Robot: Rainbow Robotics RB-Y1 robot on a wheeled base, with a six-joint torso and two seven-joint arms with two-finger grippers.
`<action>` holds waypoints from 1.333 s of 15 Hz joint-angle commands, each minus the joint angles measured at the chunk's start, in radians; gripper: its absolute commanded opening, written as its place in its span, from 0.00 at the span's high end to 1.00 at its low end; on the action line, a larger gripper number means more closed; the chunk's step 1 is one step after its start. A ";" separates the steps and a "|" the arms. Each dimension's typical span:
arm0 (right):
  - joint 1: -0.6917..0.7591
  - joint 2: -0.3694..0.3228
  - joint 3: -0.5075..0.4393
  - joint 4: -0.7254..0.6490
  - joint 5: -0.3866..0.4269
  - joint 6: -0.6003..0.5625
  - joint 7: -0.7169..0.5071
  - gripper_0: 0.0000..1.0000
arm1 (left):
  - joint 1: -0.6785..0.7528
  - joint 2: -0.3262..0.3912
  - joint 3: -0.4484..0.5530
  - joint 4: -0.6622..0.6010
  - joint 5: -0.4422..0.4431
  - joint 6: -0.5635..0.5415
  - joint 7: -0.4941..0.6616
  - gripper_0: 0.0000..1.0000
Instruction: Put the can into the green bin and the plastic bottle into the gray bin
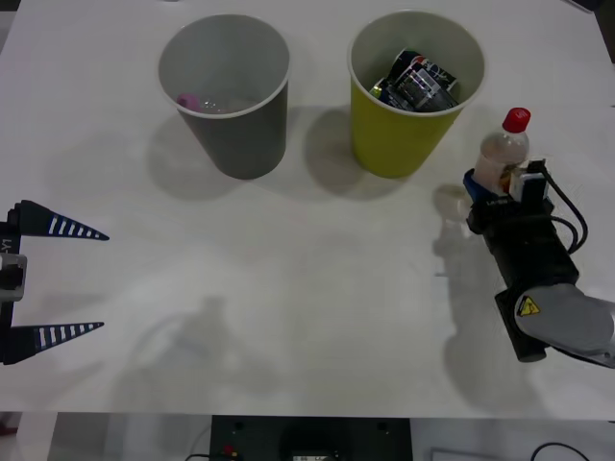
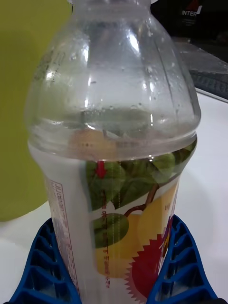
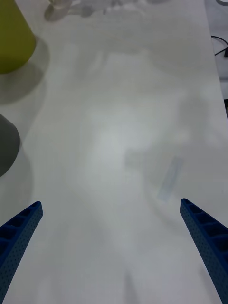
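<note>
the can (image 1: 420, 82) is already seen lying inside the green bin (image 1: 399, 144), at the far right of the tabletop (image 1: 307, 317), so that half of the task can be judged done. the bottle (image 1: 504, 154) is not yet in the gray bin (image 1: 240, 134): it stands upright just right of the green bin, and is gripped low on its label between the blue fingers (image 2: 42, 266) of the right tool (image 1: 500, 192), which is closed on it. in the right wrist view the fingers are pressed against both sides of the bottle (image 2: 114, 142); whether it is lifted off the tabletop cannot be told. the gray bin stands at the far left, beside the green one but apart from it, and a small pink-capped clear item (image 1: 189, 101) is already lying in it. the left tool (image 1: 43, 283) is held wide and empty at the near left edge, well apart from both bins. what is judged to remain is the carrying of the bottle leftward, past or over the green bin, and its release into the gray bin.
</note>
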 commanded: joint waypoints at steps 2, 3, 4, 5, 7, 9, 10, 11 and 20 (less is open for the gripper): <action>0.101 -0.108 -0.115 -0.116 0.103 -0.125 -0.001 1.00 | 0.000 0.000 0.000 0.000 0.000 0.000 0.000 0.00; 0.138 -0.133 -0.165 -0.147 0.147 -0.178 -0.001 1.00 | 0.000 0.000 0.000 0.000 0.000 0.000 0.000 0.00; 0.173 -0.156 -0.213 -0.170 0.189 -0.229 -0.003 1.00 | 0.000 0.000 0.000 0.000 0.000 0.000 0.000 0.00; 0.214 -0.177 -0.268 -0.197 0.224 -0.283 -0.003 1.00 | 0.000 0.000 0.000 0.000 0.000 0.000 0.000 0.00; 0.317 -0.216 -0.420 -0.266 0.308 -0.435 -0.003 1.00 | 0.000 0.000 0.000 0.000 0.000 0.000 0.000 0.00; 0.409 -0.231 -0.581 -0.326 0.391 -0.606 -0.003 1.00 | 0.000 0.000 0.000 0.000 0.000 0.000 0.000 0.00; 0.455 -0.231 -0.675 -0.360 0.434 -0.715 -0.003 1.00 | 0.000 0.000 0.000 0.000 0.000 0.000 0.000 0.00; 0.490 -0.231 -0.754 -0.394 0.459 -0.815 -0.003 1.00 | 0.000 0.000 0.000 0.000 0.000 0.000 0.000 0.00; 0.575 -0.136 -1.261 -0.601 0.394 -1.603 -0.040 1.00 | 0.000 0.000 0.000 0.000 0.000 0.000 0.000 0.00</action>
